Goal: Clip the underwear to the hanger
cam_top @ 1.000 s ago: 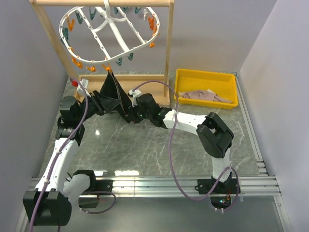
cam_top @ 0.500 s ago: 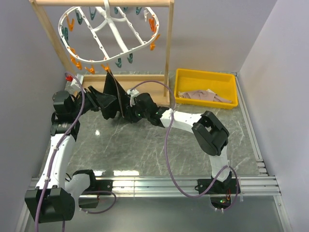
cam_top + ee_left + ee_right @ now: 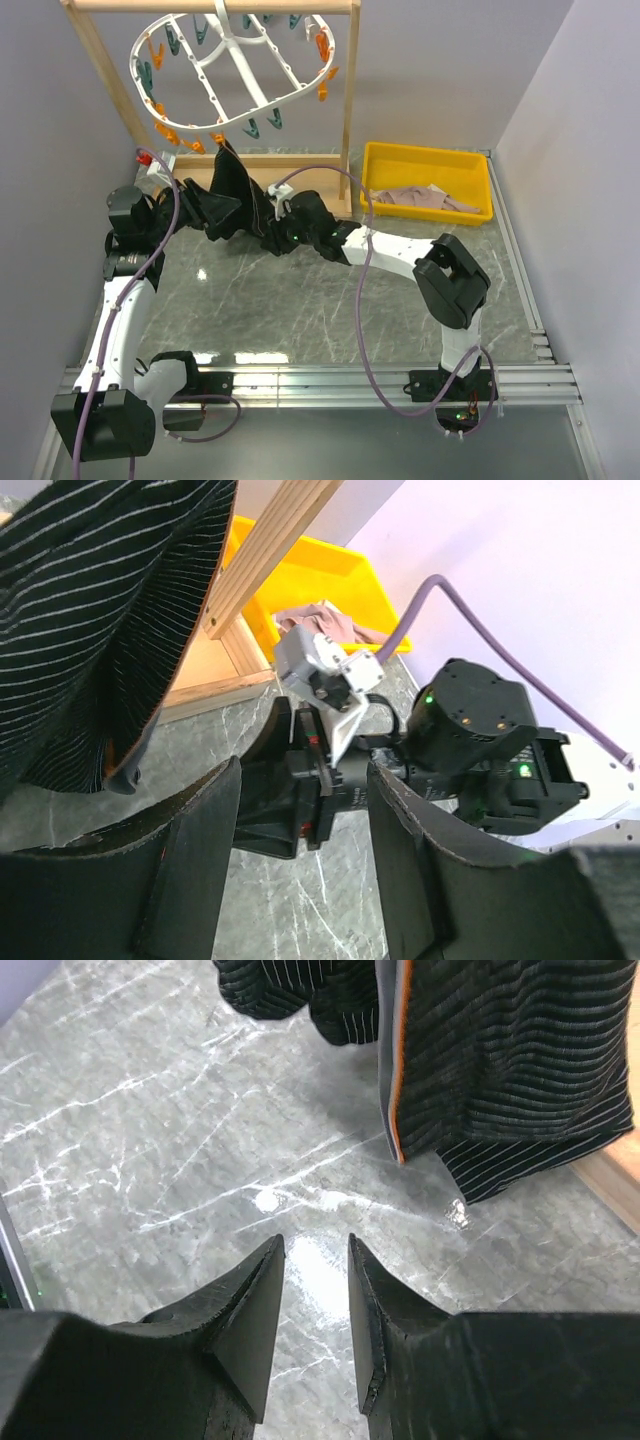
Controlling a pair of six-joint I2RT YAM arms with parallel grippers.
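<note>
The white oval hanger (image 3: 240, 70) with orange and teal pegs hangs tilted from the wooden frame. The black striped underwear (image 3: 238, 190) hangs by its top corner from a peg at the hanger's near rim and drapes down towards the table. My left gripper (image 3: 195, 205) is open and empty just left of the cloth. In the left wrist view the underwear (image 3: 90, 610) lies up and left of the gripper (image 3: 303, 770). My right gripper (image 3: 272, 238) is open and empty just below and right of the cloth. In the right wrist view the underwear (image 3: 500, 1050), with an orange strip, hangs beyond the gripper (image 3: 315, 1242).
The wooden frame (image 3: 348, 110) stands at the back on a base board. A yellow tray (image 3: 428, 180) at the back right holds a pinkish-beige cloth (image 3: 415, 198). Purple cables loop over both arms. The table is grey marble.
The left arm has turned slightly. The hanger has swung and turned. The right gripper has started to open. The underwear stays hanging from the rim.
</note>
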